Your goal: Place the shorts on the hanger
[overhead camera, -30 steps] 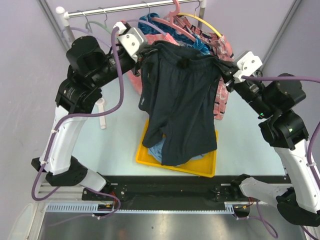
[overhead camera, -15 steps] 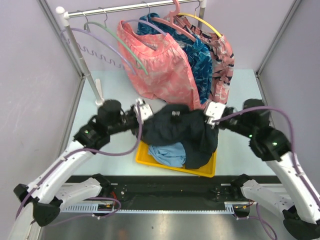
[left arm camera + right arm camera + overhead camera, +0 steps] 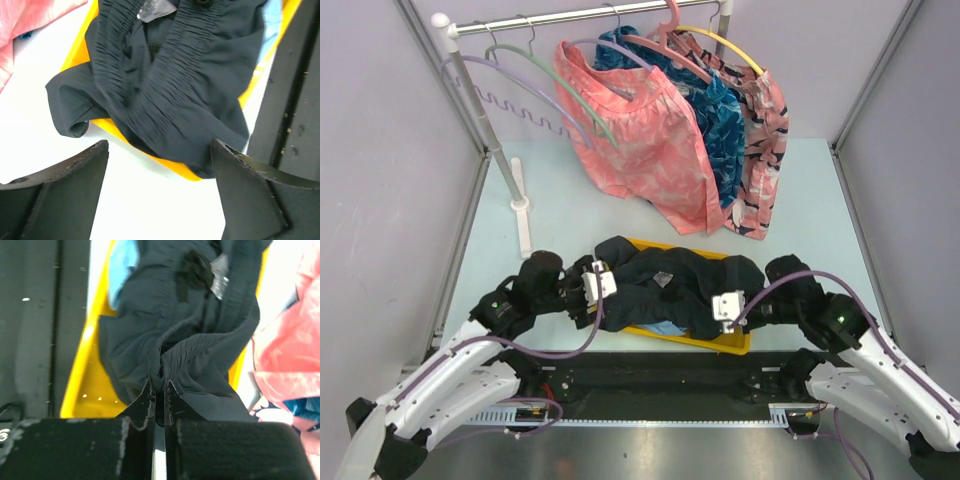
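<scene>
Left hand [image 3: 603, 284] stands released, fingers spread wide, at lower left of the top view. The shorts [image 3: 670, 285] lie just ahead of it, heaped on the yellow tray [image 3: 738, 346]. Right hand [image 3: 722, 303], lower right, pinches their waistband fold.

A robotics lab cell, not a home: left arm [image 3: 470, 340] and right arm [image 3: 885, 350], trailing cables, bolted to a black rail [image 3: 660, 385] at the near edge of the table [image 3: 800, 200]; plain lavender panels [image 3: 380, 150] box it in; a clothes rack [image 3: 570, 17] stands staged at the far side.
</scene>
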Robot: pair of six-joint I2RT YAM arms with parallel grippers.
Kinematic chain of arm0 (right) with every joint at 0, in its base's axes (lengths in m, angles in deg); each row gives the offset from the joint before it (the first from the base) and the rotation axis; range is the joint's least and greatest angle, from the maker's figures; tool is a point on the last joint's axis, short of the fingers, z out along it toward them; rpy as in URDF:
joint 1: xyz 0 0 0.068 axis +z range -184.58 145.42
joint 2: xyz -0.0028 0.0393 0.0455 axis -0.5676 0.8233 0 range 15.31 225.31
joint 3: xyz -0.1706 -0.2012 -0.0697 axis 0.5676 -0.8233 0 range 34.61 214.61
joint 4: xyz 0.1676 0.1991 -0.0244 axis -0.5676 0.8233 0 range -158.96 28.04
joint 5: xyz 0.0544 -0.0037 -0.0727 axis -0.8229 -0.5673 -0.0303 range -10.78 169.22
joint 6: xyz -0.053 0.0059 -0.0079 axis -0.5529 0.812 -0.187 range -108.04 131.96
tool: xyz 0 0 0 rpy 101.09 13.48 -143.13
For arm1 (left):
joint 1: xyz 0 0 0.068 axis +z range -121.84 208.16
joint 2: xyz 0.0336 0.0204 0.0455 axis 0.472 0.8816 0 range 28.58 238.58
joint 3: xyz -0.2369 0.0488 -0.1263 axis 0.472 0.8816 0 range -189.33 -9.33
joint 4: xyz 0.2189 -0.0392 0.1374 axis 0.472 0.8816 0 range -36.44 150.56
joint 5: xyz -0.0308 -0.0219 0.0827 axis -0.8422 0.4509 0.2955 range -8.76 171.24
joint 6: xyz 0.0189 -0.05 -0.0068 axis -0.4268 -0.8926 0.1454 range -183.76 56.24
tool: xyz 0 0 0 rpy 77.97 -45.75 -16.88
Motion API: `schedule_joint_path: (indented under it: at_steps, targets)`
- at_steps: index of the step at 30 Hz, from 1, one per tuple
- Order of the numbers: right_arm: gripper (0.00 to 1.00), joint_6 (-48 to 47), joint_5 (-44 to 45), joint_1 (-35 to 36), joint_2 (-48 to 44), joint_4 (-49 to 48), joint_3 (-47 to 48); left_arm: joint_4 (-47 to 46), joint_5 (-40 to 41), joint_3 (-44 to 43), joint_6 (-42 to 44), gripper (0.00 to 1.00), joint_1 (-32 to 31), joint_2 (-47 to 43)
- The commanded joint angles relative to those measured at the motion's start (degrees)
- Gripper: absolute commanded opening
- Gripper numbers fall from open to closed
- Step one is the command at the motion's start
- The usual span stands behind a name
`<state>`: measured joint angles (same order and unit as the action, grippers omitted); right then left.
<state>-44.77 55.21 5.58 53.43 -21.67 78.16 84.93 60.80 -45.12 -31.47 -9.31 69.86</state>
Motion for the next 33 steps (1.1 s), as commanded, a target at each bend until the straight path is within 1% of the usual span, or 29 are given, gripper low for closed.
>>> schedule_joint_path:
  at_steps: [1,2,3,5,6,7,8,10,11,12,13,14,16,17,18,19,20,21,22,23,24,25,26,27,28,29,30,31,33]
  targets:
    - [0.06,2.4,2.3,3.9,-1.3,1.1,-0.8,5.4,-2.3,-6.5,1.0,0.88,-0.1,0.6]
    - [0.14,3.7,4.0,4.2,-1.0,-0.3,-0.7,6.0,-1.6,-8.0,0.6,0.88,0.0,1.6]
    - [0.31,6.5,5.0,4.7,-0.3,-1.0,0.0,7.4,-1.6,-11.4,-0.1,0.88,-0.1,4.2]
    - [0.53,9.3,7.5,4.8,0.0,-2.2,1.4,8.1,-2.0,-14.8,-1.2,0.88,0.1,6.4]
    - [0.64,10.8,8.2,4.7,0.4,-2.5,2.5,8.0,-3.7,-16.6,-3.4,0.87,0.4,7.1]
    - [0.82,12.6,8.8,4.7,0.5,-2.7,3.5,6.2,-4.5,-19.5,-4.9,0.88,0.7,7.0]
    - [0.87,15.7,9.8,4.7,0.7,-3.0,6.0,4.2,-5.0,-20.6,-9.0,0.89,0.7,6.8]
    - [0.95,18.9,11.0,4.7,0.7,-4.0,8.1,-1.9,-6.2,-24.6,-13.3,0.94,0.7,7.1]
    - [0.97,21.5,12.1,4.7,1.5,-6.2,10.1,-3.2,-6.3,-26.2,-15.8,0.98,0.7,7.7]
    - [1.00,22.2,12.4,4.7,2.2,-7.8,11.0,-4.6,-6.4,-27.7,-16.4,0.99,0.7,8.7]
    - [1.00,22.4,12.4,4.6,3.3,-9.3,12.0,-5.2,-6.1,-30.8,-16.6,0.99,0.8,10.5]
    - [1.00,23.0,12.6,4.6,5.5,-13.7,13.5,-5.9,-5.4,-32.3,-16.6,0.99,0.9,11.3]
    - [1.00,23.9,12.8,4.0,8.7,-18.9,15.2,-8.1,-3.5,-36.3,-16.8,0.99,1.6,12.2]
    - [1.00,24.6,12.8,3.5,10.4,-24.2,16.1,-8.7,-2.9,-37.6,-17.8,0.99,2.0,13.1]
    - [1.00,26.1,12.4,3.0,14.3,-26.6,18.4,-10.0,-2.6,-40.0,-18.5,0.99,2.7,13.6]
    - [1.00,27.2,11.0,2.1,16.3,-31.2,19.5,-10.8,-0.8,-41.2,-19.6,1.00,3.9,14.0]
    - [1.00,28.4,10.0,0.0,18.5,-33.4,20.9,-11.5,0.0,-42.2,-22.5,1.00,4.8,14.6]
    - [1.00,32.2,8.8,-1.1,22.5,-35.7,23.8,-13.1,0.5,-43.0,-24.1,1.00,6.0,15.0]
    - [1.00,34.2,6.4,-2.4,25.2,-40.2,25.7,-13.9,2.1,-44.4,-25.7,1.00,8.6,15.1]
    - [1.00,36.0,5.4,-4.0,27.5,-42.3,27.4,-14.6,2.3,-44.8,-29.3,1.00,10.2,15.6]
    - [1.00,39.7,4.9,-4.5,32.6,-44.5,31.5,-16.0,2.4,-45.6,-31.2,1.00,12.0,15.8]
    - [1.00,41.2,4.0,-4.7,35.1,-46.8,33.6,-16.4,2.3,-45.9,-33.3,1.00,15.6,15.9]
    - [0.99,42.4,3.4,-4.7,37.5,-49.1,35.9,-16.8,1.8,-46.3,-36.3,1.00,17.4,16.3]
    - [0.97,43.4,2.7,-4.7,43.0,-49.6,41.9,-17.0,1.5,-46.8,-37.2,1.00,18.9,16.4]
    - [0.96,46.0,2.0,-4.7,45.6,-49.4,45.2,-17.0,2.2,-47.0,-37.4,1.00,20.7,16.2]
    - [0.93,47.2,1.3,-4.7,48.9,-48.8,49.4,-17.0,3.1,-46.9,-37.0,1.00,21.0,16.0]
    - [0.87,47.9,0.6,-4.7,51.5,-48.2,52.9,-16.8,3.7,-46.3,-36.3,1.00,21.7,15.1]
    - [0.86,48.5,-0.7,-4.7,56.3,-47.6,59.4,-16.8,4.4,-45.9,-35.6,1.00,22.3,14.5]
    - [0.81,49.3,-1.7,-4.7,59.5,-47.6,64.0,-17.1,5.8,-44.0,-35.7,1.00,23.8,13.0]
